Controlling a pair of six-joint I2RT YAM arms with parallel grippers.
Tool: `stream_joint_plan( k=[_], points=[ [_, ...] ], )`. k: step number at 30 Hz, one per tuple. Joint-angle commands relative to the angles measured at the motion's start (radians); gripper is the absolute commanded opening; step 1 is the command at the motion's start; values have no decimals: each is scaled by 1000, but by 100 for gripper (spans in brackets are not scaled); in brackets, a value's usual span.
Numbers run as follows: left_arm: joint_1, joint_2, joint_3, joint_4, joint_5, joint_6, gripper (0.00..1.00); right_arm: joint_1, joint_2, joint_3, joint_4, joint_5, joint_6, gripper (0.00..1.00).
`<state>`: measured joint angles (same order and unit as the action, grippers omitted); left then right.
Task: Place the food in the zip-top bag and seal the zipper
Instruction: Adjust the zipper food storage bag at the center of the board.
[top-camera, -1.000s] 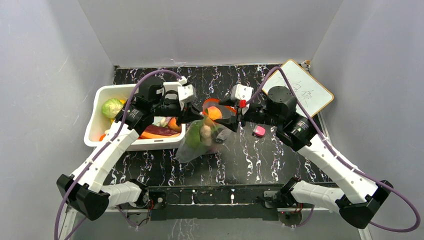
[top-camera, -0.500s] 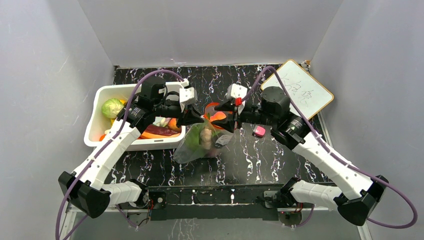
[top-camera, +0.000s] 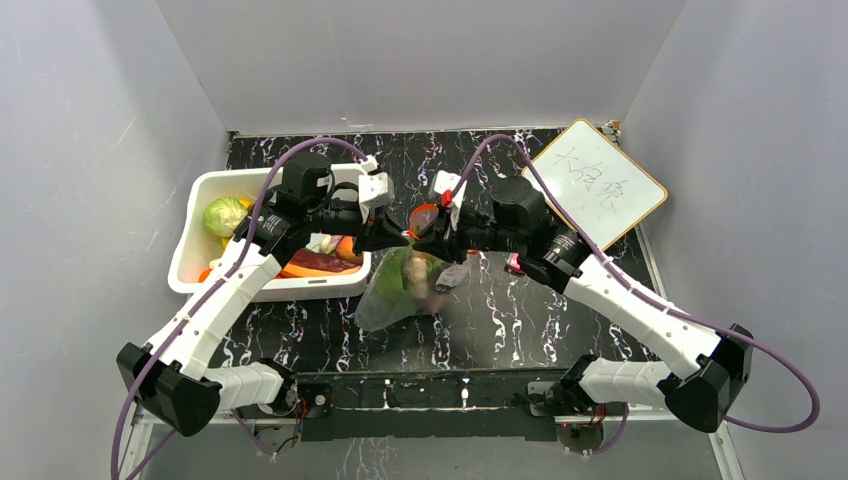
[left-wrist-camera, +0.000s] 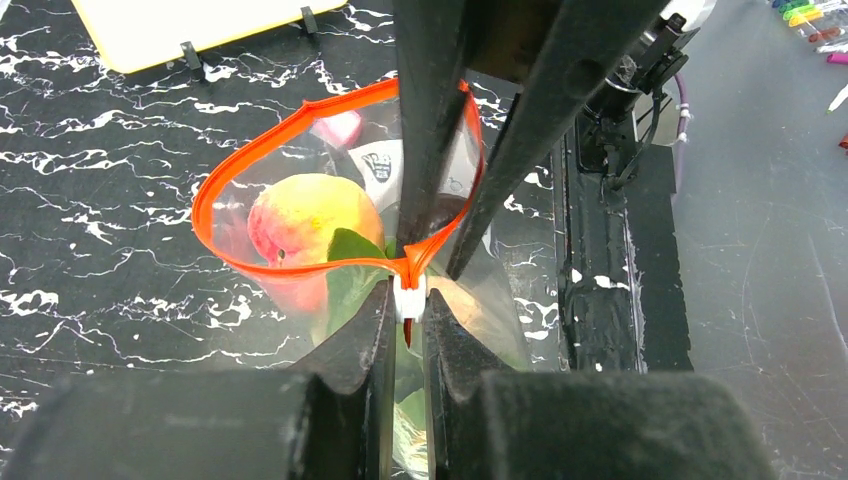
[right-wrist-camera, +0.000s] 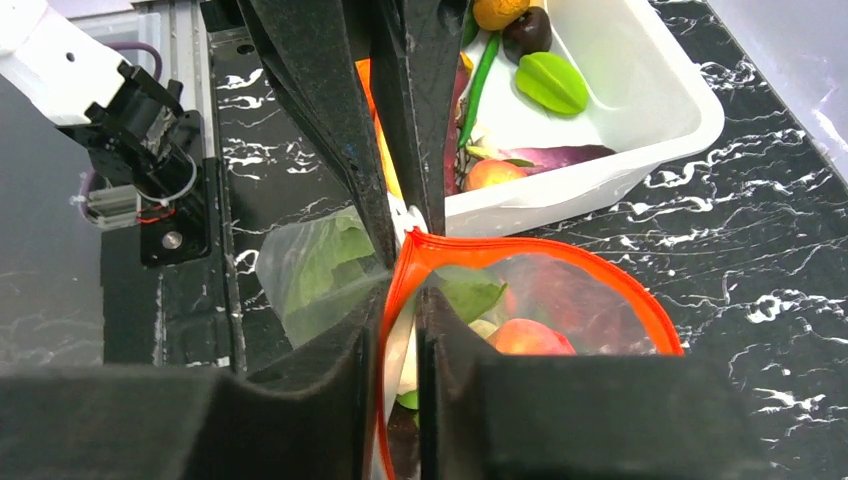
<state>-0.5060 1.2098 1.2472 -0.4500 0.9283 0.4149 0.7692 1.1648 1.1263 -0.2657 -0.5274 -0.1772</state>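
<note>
**Robotics laboratory test cell.** Plain grey panels (top-camera: 400, 60) enclose a black marble-patterned tabletop (top-camera: 500, 320) on 3 sides. 2 white-and-black arms, left (top-camera: 215, 300) and right (top-camera: 640, 310), are bolted to a metal rail (top-camera: 430, 395) at its near edge. A handwritten whiteboard (top-camera: 598, 185) and a white bin (top-camera: 185, 255) of toy food (top-camera: 226, 215) serve as props.

Black marble-look tabletop (top-camera: 500, 320) with white veins, grey walls (top-camera: 420, 60) on three sides. White rectangular bin (top-camera: 320, 289) at left. Wood-framed whiteboard (top-camera: 600, 185) with handwriting, tilted, far right corner. Pink block (top-camera: 515, 266) near centre, mostly hidden. Coloured markers (left-wrist-camera: 805, 8) on grey surface beyond tabletop edge.
</note>
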Motion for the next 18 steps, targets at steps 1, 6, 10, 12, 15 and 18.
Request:
stream_joint_plan(
  k=[1,6,10,12,15,18],
  points=[
    [-3,-57,26,41,28,-46,4,10,-9,5,86,57,33,3],
    [-3,-115,0,42,-84,-178,33,10,-51,-43,180,87,106,0],
    [-3,-213,-122,149,-194,-308,75,11,-88,-85,274,87,181,0],
    [-3,-253,-183,217,-202,-342,79,11,-90,-100,291,85,206,0],
    [-2,-262,-211,245,-200,-341,73,11,-88,-112,297,84,226,0],
    [-3,-238,-198,232,-215,-335,61,10,-92,-123,317,67,244,0]
  ],
)
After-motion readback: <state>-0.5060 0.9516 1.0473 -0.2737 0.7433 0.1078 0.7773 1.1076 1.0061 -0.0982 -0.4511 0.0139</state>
